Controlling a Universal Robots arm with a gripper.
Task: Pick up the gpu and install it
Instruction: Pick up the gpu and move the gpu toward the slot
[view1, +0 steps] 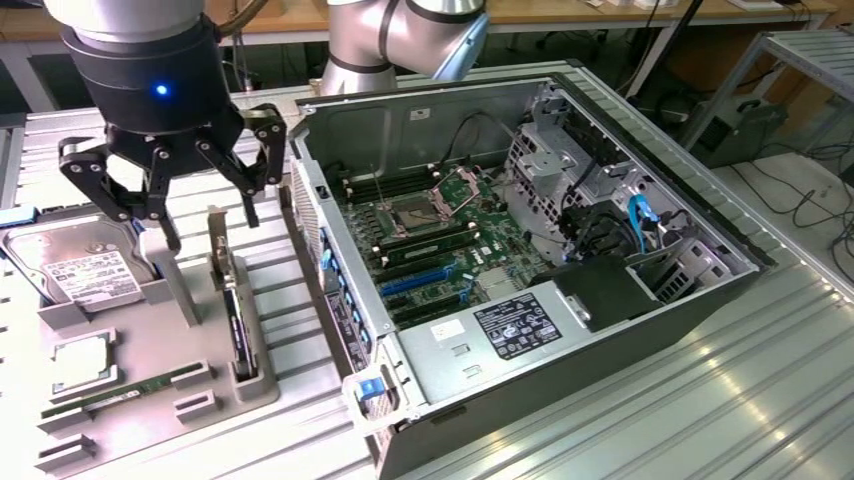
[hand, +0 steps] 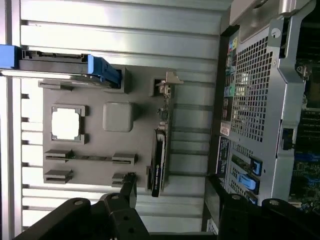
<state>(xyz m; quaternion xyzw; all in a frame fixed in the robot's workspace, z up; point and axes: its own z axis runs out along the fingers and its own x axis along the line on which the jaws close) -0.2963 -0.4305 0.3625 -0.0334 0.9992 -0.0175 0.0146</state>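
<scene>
Gpu (hand: 159, 160), thin green-and-black card with silver bracket: stands on edge in grey plastic tray (view1: 147, 400), lies below spread-open black gripper (view1: 194, 215), runs lengthwise across the jaws' closing line.

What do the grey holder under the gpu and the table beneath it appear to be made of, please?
The holder carrying the gpu looks like matte grey plastic, perhaps printed: dull, uniform, no glints. The table looks like bare ribbed aluminium: silvery slats with bright streaky reflections.
</scene>
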